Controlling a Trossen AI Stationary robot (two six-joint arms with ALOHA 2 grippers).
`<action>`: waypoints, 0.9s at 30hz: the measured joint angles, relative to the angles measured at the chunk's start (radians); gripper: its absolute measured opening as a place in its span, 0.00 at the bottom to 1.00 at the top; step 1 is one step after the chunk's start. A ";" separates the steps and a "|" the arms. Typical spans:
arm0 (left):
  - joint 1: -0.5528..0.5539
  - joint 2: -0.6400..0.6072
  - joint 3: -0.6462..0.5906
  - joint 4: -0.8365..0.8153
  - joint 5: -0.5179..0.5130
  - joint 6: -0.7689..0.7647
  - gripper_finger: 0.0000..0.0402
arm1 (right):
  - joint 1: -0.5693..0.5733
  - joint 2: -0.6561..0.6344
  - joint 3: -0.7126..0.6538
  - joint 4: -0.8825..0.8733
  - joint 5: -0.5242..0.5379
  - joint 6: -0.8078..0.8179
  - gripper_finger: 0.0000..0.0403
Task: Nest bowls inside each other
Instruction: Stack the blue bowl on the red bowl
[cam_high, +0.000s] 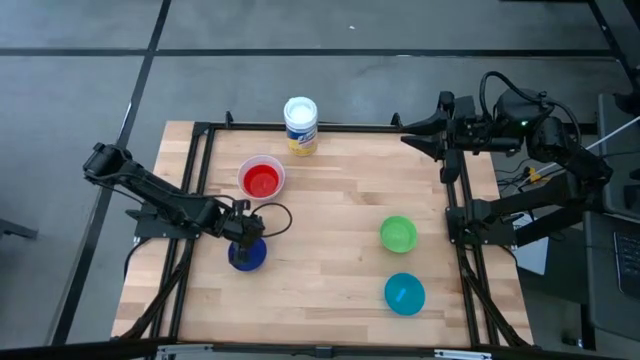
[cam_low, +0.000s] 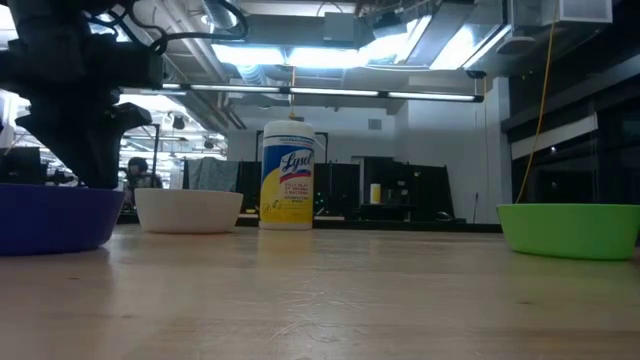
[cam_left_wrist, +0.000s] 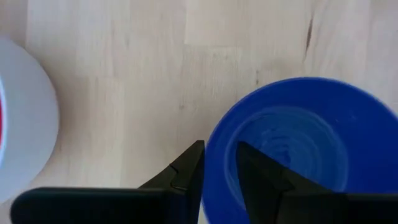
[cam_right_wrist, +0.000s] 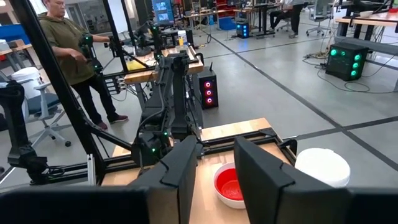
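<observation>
A dark blue bowl (cam_high: 250, 256) stands at the table's left middle, with my left gripper (cam_high: 240, 236) part open over its rim from above. The red bowl (cam_high: 261, 181) sits nested inside the white bowl (cam_high: 277, 170), farther back. On the right side of the table the green bowl (cam_high: 398, 234) and the teal bowl (cam_high: 404, 294) each rest on their bases. My right gripper (cam_high: 412, 138) hangs open, high over the far right corner, with nothing between its fingers (cam_right_wrist: 180, 171). My left gripper straddles the blue bowl's rim (cam_left_wrist: 210, 163) on its far side, one finger (cam_left_wrist: 256, 180) inside the bowl and one finger (cam_left_wrist: 188, 173) outside. The fingers slant steeply down from above. The bowl stands upright, its base seemingly on the table (cam_low: 60, 245).
A tall white wipes container (cam_high: 300, 125) with a blue-yellow label stands at the far edge's middle. A black frame (cam_high: 200, 150) runs along the table's left, far and right edges. The table's middle and near side are bare wood. A person (cam_right_wrist: 68, 50) stands in the room beyond.
</observation>
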 joint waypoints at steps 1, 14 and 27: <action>0.000 0.000 0.000 -0.004 -0.009 0.005 0.22 | 0.000 0.000 0.000 0.000 0.000 0.000 0.27; 0.075 0.000 -0.015 0.007 0.040 0.025 0.22 | 0.000 0.000 0.000 0.000 0.000 -0.001 0.28; 0.056 0.001 0.034 -0.003 0.106 -0.032 0.22 | 0.000 0.000 0.000 -0.001 0.000 -0.001 0.29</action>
